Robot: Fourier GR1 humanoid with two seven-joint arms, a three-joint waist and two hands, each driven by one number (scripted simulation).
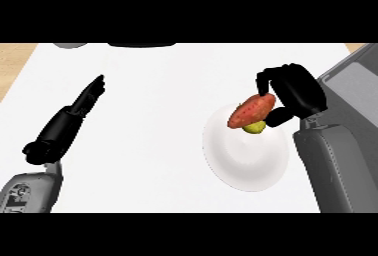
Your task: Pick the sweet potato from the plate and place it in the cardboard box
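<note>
Grey forearms, two, enter at the counter's [148, 100] near edge. One white plate [247, 170] lies right of centre. Left hand [70, 122] rests apart, fingers straight together. Right hand [295, 92] pinches one sweet potato [252, 110], tilted over the plate's far rim, hiding one small yellow-green item [255, 128]. The cardboard box shows at the right edge.

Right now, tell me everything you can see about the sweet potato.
The sweet potato is reddish orange, long and tapered, with a matte skin. It lies tilted, its upper end toward the right hand, whose black fingers and thumb curl round that end. It sits over the upper part of the white plate, above a small yellow-green item that shows just beneath it. Whether it touches the plate cannot be told.
</note>
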